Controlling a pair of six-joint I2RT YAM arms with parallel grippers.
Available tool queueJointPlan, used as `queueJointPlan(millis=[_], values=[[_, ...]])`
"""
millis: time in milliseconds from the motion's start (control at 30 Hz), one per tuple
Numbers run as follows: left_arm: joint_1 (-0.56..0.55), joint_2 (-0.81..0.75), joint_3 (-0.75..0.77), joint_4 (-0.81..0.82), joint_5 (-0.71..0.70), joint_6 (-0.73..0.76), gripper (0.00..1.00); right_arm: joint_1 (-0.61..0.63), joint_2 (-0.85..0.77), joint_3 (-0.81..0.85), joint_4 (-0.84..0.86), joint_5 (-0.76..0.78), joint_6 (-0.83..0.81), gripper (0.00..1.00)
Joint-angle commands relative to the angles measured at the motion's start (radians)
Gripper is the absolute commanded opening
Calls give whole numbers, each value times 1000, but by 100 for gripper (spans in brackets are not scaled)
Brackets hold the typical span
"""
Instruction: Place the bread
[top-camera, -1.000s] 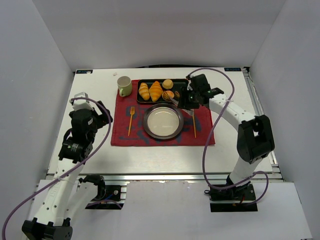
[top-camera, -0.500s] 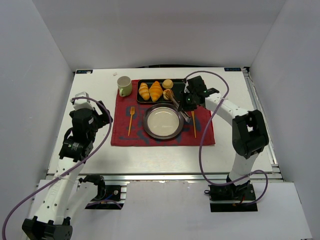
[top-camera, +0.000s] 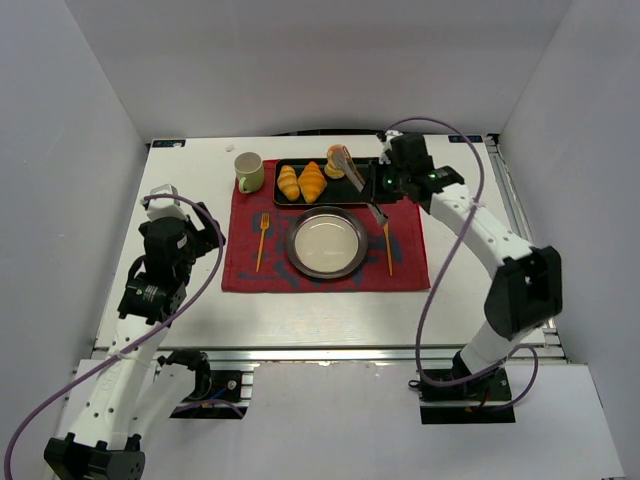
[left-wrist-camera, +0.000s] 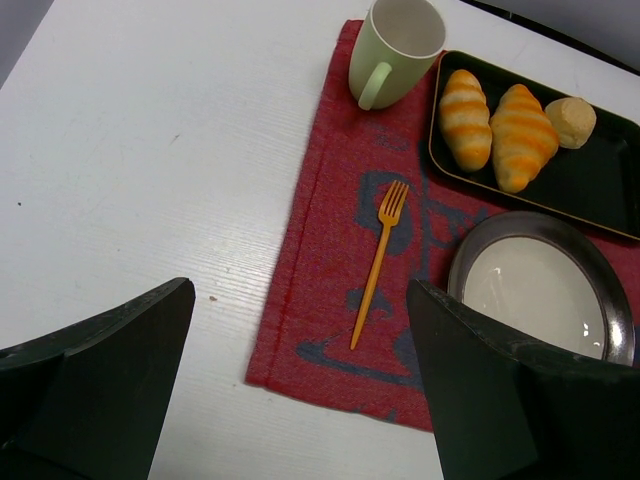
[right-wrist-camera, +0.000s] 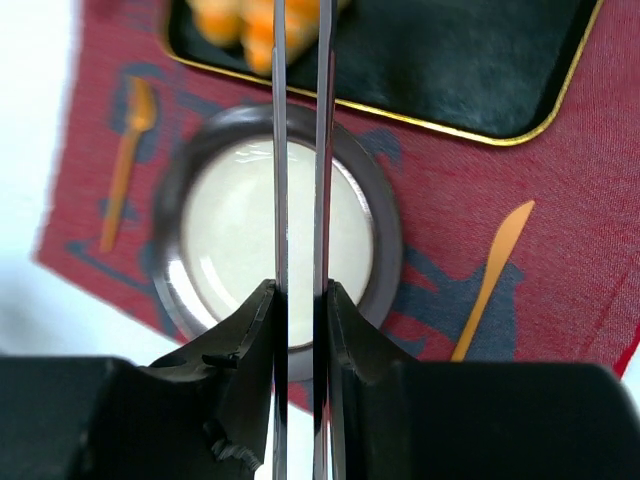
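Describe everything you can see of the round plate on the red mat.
The plate is round, with a broad grey metal-looking rim and a pale glossy centre. It is empty and lies flat on the red mat, close to the near edge of the black tray; whether they touch is unclear. The orange fork lies apart on its left, the orange knife on its right. In the right wrist view the tongs in the right gripper cross in front of it.

Can confirm bread (top-camera: 334, 153) clamped in tongs (top-camera: 351, 171) from above. Can't see tong tips at right wrist: cropped.
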Motion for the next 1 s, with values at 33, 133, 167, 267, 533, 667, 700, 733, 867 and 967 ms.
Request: queueJointPlan(millis=[33, 133, 167, 267, 533, 667, 700, 733, 867, 967], values=[[-4, -18, 14, -11, 4, -8, 98, 0, -173, -66, 5, -100, 11, 18], [-4, -18, 14, -11, 10, -10, 98, 23, -253, -196, -9, -138, 1, 18], [-3, -18, 17, -12, 10, -10, 98, 32, -270, -225, -17, -137, -3, 18], [-4, -18, 19, -12, 15, -11, 98, 69, -334, -345, -20, -116, -11, 18], [-4, -27, 20, -16, 20, -24, 98, 97, -396, -537, 34, -129, -17, 18], [-4, -29, 22, -15, 24, -30, 98, 101, -381, -569, 48, -129, -22, 20], [-4, -29, 23, -19, 24, -30, 98, 101, -381, -572, 46, -126, -22, 23], [-4, -27, 23, -20, 24, -30, 98, 101, -381, -574, 46, -125, -23, 26], [-4, -27, 25, -20, 24, -36, 98, 104, -393, -565, 43, -128, -22, 44], [-3, -27, 22, -14, 30, -39, 98, 104, -405, -554, 34, -129, -20, 50]])
